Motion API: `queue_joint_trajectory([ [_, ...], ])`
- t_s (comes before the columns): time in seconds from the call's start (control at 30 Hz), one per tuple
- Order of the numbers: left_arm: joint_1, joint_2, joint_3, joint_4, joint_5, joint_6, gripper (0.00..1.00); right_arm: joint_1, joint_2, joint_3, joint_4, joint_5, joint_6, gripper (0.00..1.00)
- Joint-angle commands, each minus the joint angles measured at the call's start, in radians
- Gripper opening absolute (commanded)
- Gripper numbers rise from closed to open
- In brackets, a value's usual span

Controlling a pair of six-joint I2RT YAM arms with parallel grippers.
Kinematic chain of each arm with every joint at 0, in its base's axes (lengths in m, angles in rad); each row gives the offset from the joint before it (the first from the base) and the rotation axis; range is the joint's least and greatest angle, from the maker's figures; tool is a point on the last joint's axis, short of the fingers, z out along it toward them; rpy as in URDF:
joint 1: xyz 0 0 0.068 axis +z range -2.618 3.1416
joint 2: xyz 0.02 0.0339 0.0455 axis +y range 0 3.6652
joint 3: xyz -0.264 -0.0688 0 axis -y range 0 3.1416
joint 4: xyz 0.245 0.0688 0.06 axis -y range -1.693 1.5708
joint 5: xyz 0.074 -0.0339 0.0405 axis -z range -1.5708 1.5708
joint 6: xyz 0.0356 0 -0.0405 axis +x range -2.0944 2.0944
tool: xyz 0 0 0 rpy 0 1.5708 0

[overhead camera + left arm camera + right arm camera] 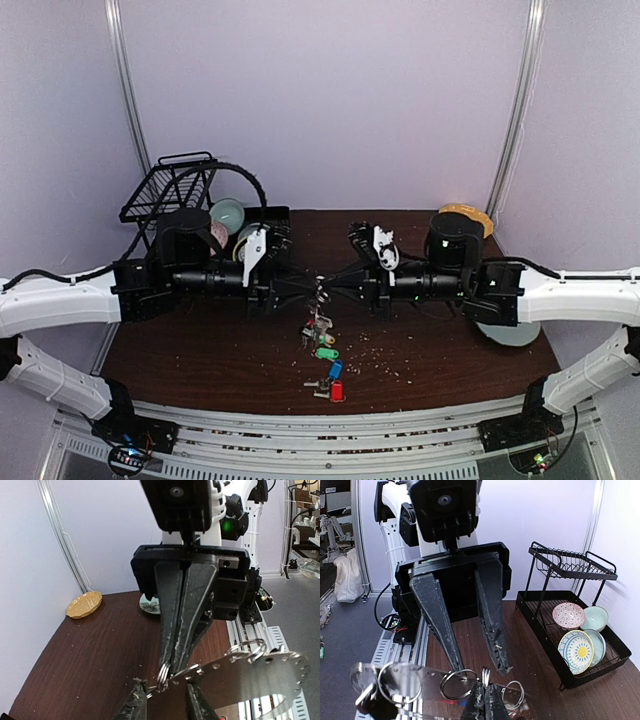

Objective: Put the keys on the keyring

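Dark tabletop [200, 350], crumbs scattered. Both grippers meet mid-air above centre: right gripper [485, 700] pinched together on a small split ring [486, 675]; left gripper [472, 630] partly apart, straddling it. Keys [322, 350] dangle below. Risk: ring twists free, bunch drops.

Dark wood table [200, 350] – tagged keys [325, 365], scattered crumbs [385, 355], black dish rack [185, 200], yellow plate [470, 215]

left arm [200, 275]: level, fingers parted | right arm [440, 280]: level, fingers pressed together, tips meeting
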Motion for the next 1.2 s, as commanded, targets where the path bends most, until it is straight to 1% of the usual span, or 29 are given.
queue_joint_trajectory([
  [0.0,-0.03,0.0,-0.018,0.151,-0.077,-0.004,0.21,0.012,-0.002,-0.024,0.143,-0.01,0.031,0.0],
  [0.07,-0.03,0.0,-0.028,0.179,-0.073,-0.016,0.15,0.012,-0.003,-0.038,0.178,-0.016,0.04,0.0],
  [0.1,-0.031,0.002,-0.031,0.183,-0.059,-0.019,0.14,0.013,-0.005,-0.049,0.198,-0.022,0.048,0.0],
  [0.17,-0.036,0.007,-0.033,0.173,-0.052,-0.014,0.14,0.013,-0.005,-0.063,0.239,-0.036,0.065,0.0],
  [0.27,-0.038,0.009,-0.034,0.148,-0.08,-0.003,0.14,0.014,-0.004,-0.072,0.281,-0.053,0.081,0.0],
  [0.3,-0.038,0.005,-0.035,0.145,-0.092,-0.003,0.14,0.014,-0.003,-0.072,0.286,-0.06,0.081,0.0],
  [0.47,-0.039,-0.009,-0.044,0.157,-0.092,-0.009,0.05,0.014,0.011,-0.069,0.29,-0.083,0.082,0.0],
  [0.5,-0.039,-0.008,-0.043,0.154,-0.094,-0.008,0.0,0.014,0.013,-0.068,0.292,-0.085,0.082,0.0],
  [0.6,-0.039,-0.008,-0.045,0.139,-0.096,-0.002,0.0,0.014,0.013,-0.067,0.292,-0.089,0.081,0.0],
  [0.63,-0.039,-0.01,-0.044,0.131,-0.103,0.002,0.08,0.014,0.012,-0.067,0.291,-0.089,0.082,0.0],
  [0.67,-0.039,-0.014,-0.044,0.121,-0.114,0.006,0.11,0.015,0.011,-0.068,0.29,-0.09,0.082,0.0],
  [0.77,-0.04,-0.029,-0.05,0.114,-0.139,0.017,0.12,0.014,0.003,-0.071,0.285,-0.093,0.08,0.0],
  [0.83,-0.039,-0.032,-0.056,0.115,-0.139,0.021,0.17,0.014,0.001,-0.071,0.284,-0.095,0.081,0.0],
  [1.0,-0.04,-0.015,-0.047,0.108,-0.133,0.013,0.21,0.014,0.004,-0.071,0.295,-0.116,0.087,0.0],
  [1.03,-0.039,-0.013,-0.046,0.109,-0.139,0.012,0.23,0.013,0.004,-0.072,0.297,-0.121,0.088,0.0],
  [1.1,-0.04,-0.017,-0.046,0.111,-0.154,0.011,0.31,0.014,0.004,-0.072,0.297,-0.128,0.09,0.0],
  [1.17,-0.039,-0.023,-0.049,0.118,-0.141,0.011,0.32,0.014,0.004,-0.072,0.296,-0.129,0.092,0.0],
])
